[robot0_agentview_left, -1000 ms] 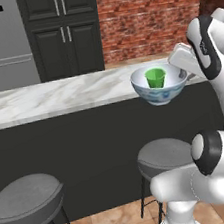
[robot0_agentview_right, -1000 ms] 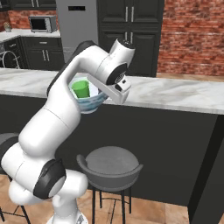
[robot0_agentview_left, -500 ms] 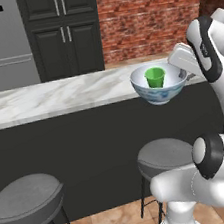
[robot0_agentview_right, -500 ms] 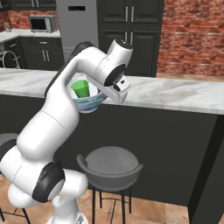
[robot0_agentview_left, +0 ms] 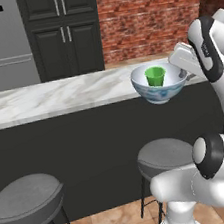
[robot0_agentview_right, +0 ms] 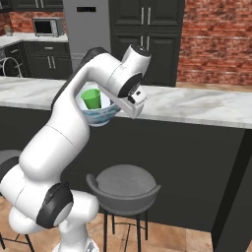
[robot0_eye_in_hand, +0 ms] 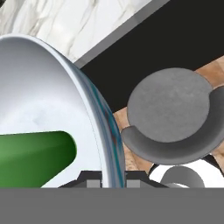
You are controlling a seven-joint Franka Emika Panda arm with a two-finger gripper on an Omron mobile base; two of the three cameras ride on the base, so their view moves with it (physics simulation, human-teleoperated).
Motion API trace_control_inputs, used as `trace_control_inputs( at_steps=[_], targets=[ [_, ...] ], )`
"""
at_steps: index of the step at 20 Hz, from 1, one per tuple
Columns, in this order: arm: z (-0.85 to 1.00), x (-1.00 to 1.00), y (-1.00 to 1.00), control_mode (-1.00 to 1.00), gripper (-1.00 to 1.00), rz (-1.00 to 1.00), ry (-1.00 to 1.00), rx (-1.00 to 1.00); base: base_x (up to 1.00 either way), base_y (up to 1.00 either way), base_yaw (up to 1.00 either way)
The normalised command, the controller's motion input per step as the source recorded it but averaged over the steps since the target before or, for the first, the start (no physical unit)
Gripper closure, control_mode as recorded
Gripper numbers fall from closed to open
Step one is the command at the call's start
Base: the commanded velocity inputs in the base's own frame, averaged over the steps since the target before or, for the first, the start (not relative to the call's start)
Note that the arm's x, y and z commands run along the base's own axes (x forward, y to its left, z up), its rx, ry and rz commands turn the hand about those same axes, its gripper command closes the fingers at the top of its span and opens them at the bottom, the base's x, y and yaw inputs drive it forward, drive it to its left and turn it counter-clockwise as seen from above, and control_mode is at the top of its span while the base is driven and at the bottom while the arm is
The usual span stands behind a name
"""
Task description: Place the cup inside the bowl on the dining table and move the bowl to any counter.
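Bowl transfer, carry phase. The bowl [robot0_agentview_left: 159, 83] hangs in the air just beyond the front edge of the tabletop [robot0_agentview_left: 56, 96], clear of the marble, with the cup [robot0_agentview_left: 155, 76] standing upright inside it. Compared with the views of a second ago, bowl, cup and arm sit at almost the same place in both base views; at most a very slight drift is visible, so the carry is proceeding slowly or pausing. The first half of the task, cup in bowl, reads as done; the bowl is off the dining table but has not reached a counter.

The end effector [robot0_eye_in_hand: 106, 181] is closed narrowly on the bowl's rim: in the hand view the rim wall [robot0_eye_in_hand: 94, 113] runs down between the two fingertips, one inside and one outside the wall, with the cup [robot0_eye_in_hand: 37, 155] lying across the pale interior at left. Below the bowl in that view are a grey stool [robot0_eye_in_hand: 175, 118] and the tiled floor.

Arm pose: in the right base view the arm rises from the base, arches over at the elbow, and the wrist [robot0_agentview_right: 132, 78] folds down toward the bowl [robot0_agentview_right: 100, 112] on its near side. In the left base view the forearm stands at the right, the hand meeting the bowl's right rim.
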Motion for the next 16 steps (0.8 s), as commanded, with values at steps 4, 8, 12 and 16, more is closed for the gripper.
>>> trace_control_inputs(
  at_steps=[4, 8, 12, 16],
  targets=[
    [0.00, 0.00, 0.00, -1.00, 1.00, 0.00, 0.00, 0.00, 0.00, 0.00, 0.00],
    [0.00, 0.00, 0.00, -1.00, 1.00, 0.00, 0.00, 0.00, 0.00, 0.00, 0.00],
    [0.00, 0.00, 0.00, -1.00, 1.00, 0.00, 0.00, 0.00, 0.00, 0.00, 0.00],
    [0.00, 0.00, 0.00, 1.00, 1.00, 0.00, 0.00, 0.00, 0.00, 0.00, 0.00]
  ],
)
